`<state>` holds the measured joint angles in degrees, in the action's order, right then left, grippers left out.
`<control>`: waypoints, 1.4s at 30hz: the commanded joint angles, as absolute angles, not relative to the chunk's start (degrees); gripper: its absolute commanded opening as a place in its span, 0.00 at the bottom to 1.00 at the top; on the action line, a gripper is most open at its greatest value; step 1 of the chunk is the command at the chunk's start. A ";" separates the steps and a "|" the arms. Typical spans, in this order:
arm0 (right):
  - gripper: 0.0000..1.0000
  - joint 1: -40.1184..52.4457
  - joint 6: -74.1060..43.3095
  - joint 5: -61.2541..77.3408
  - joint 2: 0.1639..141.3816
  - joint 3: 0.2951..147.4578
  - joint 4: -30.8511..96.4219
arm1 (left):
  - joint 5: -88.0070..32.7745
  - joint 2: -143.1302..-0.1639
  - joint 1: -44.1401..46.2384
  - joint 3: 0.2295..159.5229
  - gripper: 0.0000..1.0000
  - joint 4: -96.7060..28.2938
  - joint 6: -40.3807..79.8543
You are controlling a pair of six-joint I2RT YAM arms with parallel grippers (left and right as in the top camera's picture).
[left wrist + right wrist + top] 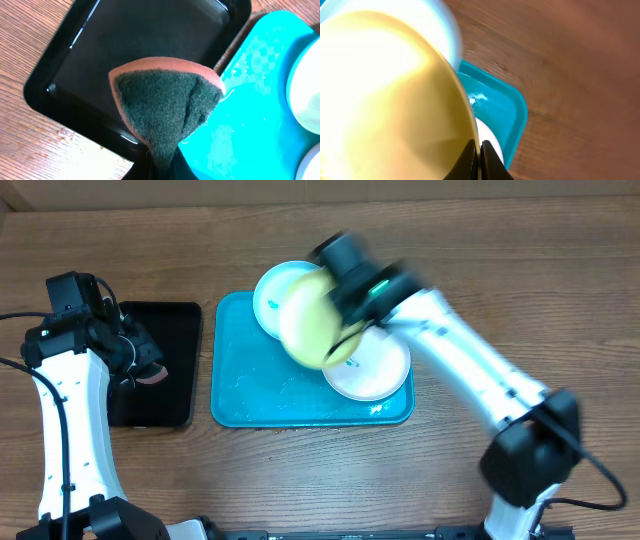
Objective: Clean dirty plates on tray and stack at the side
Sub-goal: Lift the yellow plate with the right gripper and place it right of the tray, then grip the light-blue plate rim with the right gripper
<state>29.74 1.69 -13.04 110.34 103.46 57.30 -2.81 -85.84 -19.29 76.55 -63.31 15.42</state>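
Note:
My right gripper (352, 330) is shut on the rim of the yellow-green plate (312, 320) and holds it tilted above the turquoise tray (240, 380); in the right wrist view (479, 150) the plate (390, 100) fills the left side. The light blue plate (270, 292) leans on the tray's far edge. The white plate (375, 370) lies flat in the tray's right part. My left gripper (140, 365) is shut on a sponge (165, 105) with a dark green scouring face, held over the black tray (125, 40).
The black tray (165, 330) lies left of the turquoise tray, its long side parallel to it. Bare wooden table (500, 270) surrounds both. Water glistens on the turquoise tray floor (240, 125).

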 commanded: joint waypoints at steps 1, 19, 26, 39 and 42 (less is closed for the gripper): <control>0.04 15.40 -3.03 13.61 105.86 106.19 60.14 | -4.73 -86.13 -19.88 77.36 0.04 -63.68 12.75; 0.04 -22.26 -2.17 12.16 116.18 95.70 53.30 | -6.07 -86.13 -19.86 77.36 0.04 -64.03 12.56; 0.04 -21.37 -2.17 10.72 118.76 94.45 52.93 | -6.09 -86.13 -19.86 77.36 0.04 -64.07 11.97; 0.56 -11.42 0.93 19.53 113.27 99.66 55.77 | -7.73 -86.13 -19.86 77.36 0.04 -64.05 11.53; 0.84 -4.93 0.89 20.69 112.86 101.82 52.80 | -7.75 -86.13 -19.86 77.36 0.04 -64.05 11.51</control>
